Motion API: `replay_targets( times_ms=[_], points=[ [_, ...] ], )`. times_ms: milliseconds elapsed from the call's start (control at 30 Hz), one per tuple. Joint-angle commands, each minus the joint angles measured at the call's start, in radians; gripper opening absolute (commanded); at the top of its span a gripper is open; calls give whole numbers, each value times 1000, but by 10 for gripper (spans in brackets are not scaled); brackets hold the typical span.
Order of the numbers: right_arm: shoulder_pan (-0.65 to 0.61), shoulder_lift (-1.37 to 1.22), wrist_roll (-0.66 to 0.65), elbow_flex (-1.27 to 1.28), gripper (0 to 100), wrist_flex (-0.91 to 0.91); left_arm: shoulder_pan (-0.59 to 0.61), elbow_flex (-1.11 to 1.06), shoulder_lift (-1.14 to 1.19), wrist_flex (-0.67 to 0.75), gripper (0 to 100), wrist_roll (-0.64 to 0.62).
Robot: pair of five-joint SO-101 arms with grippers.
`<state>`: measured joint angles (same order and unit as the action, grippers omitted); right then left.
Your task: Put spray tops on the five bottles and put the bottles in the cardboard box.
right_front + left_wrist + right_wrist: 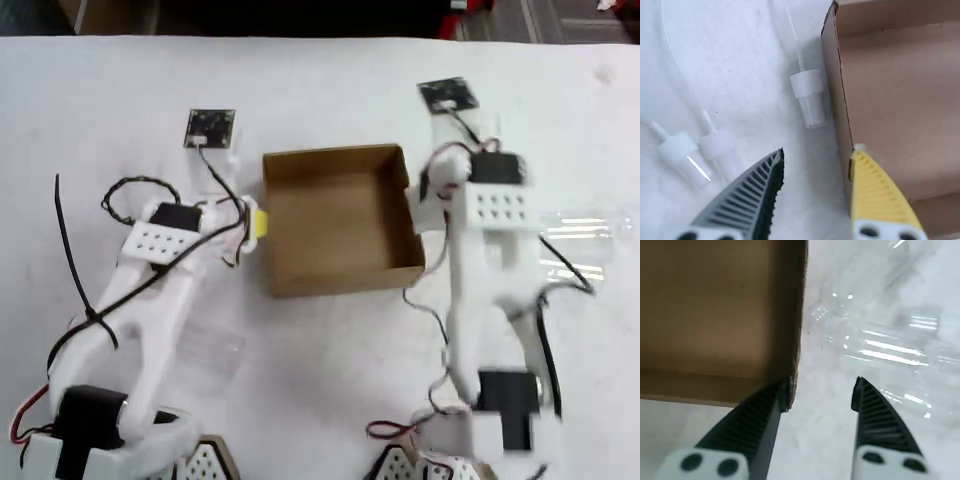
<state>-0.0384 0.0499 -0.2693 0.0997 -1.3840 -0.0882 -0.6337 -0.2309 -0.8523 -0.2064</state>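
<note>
Both jaws wide, beside cardboard box (340, 220)

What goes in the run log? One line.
left gripper open at brown cardboard box wall | right gripper open by box corner | box empty | white plastic spray tops loose | clear plastic bottles outside box

Bright, even overhead light in high view. White table (320, 90) nearly washed out; room beyond far table edge dark. Shadows soft and short: faint grey under both arms, cardboard box (340, 215) near wall darker than its floor. Hard white glare streaks on clear bottles (585, 232) at table's right side. Right wrist view: same glare as bright streaks across bottles, box interior in dull brown shade. Left wrist view: white spray tops (807, 97) low-contrast against table, thin grey shadow along box wall.
</note>
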Motion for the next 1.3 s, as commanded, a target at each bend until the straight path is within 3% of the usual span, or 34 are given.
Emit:
replay_targets(
  times_ms=[0, 500, 833, 1267],
  points=[
    [-10, -62, 17, -57, 187, 48, -5, 6, -8, 25, 196, -12],
    [-28, -251, 17, -57, 149, 88, -5, 11, -8, 25, 196, -12],
    [-30, -246, 18, -52, 101, -33, -5, 15, -8, 25, 196, -8],
    [-73, -13, 51, 175, 102, -58, -5, 15, -8, 25, 196, -5]
  ],
)
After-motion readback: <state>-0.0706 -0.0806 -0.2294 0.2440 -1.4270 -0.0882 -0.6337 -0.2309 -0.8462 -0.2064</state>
